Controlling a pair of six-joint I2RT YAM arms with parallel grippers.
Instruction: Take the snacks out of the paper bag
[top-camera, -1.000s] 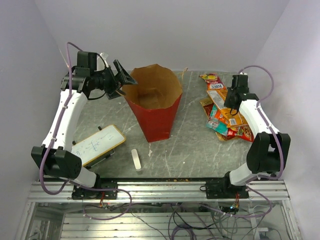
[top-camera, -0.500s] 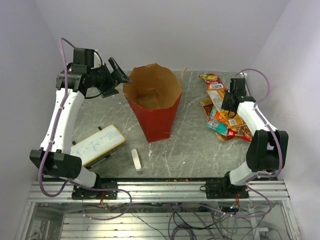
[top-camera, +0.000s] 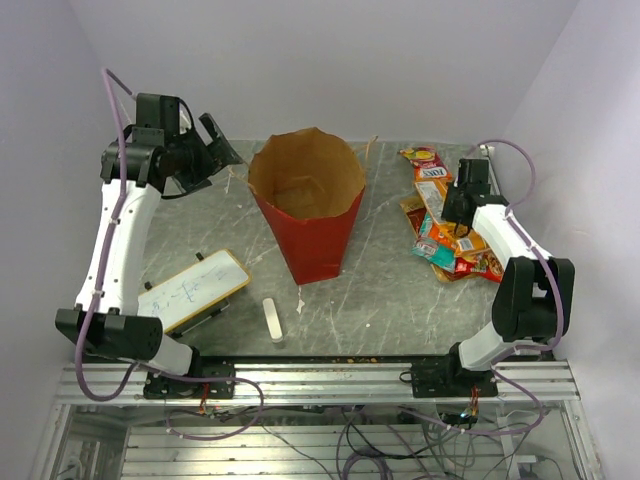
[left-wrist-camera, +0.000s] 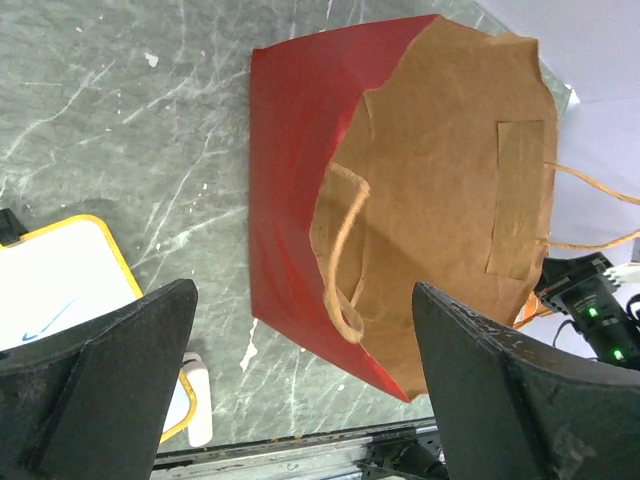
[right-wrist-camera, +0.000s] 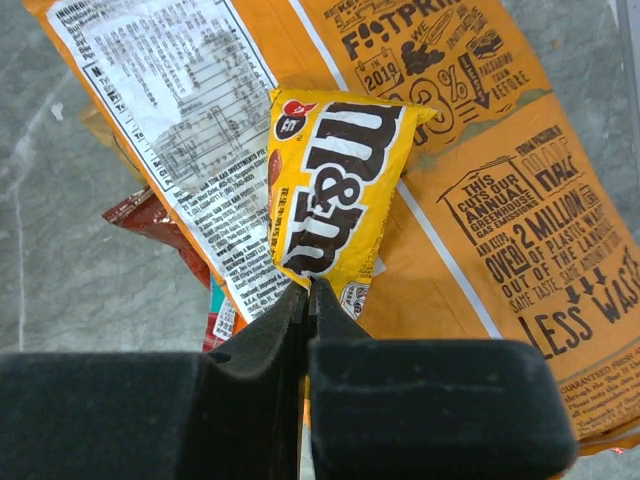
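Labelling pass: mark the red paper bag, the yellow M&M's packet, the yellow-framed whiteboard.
Red paper bag (top-camera: 312, 240): top view, red outer wall.
Yellow M&M's foil packet (right-wrist-camera: 335, 190): right wrist view, printed front.
Yellow-framed whiteboard (top-camera: 194, 290): top view, white face.

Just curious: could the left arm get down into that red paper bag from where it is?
Probably yes. The left gripper hangs open beside the paper bag, which stands upright with its mouth wide; only a handle loops out toward the gripper.

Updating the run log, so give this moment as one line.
left gripper open, beside paper bag | right gripper shut on yellow packet, above snacks | paper bag standing
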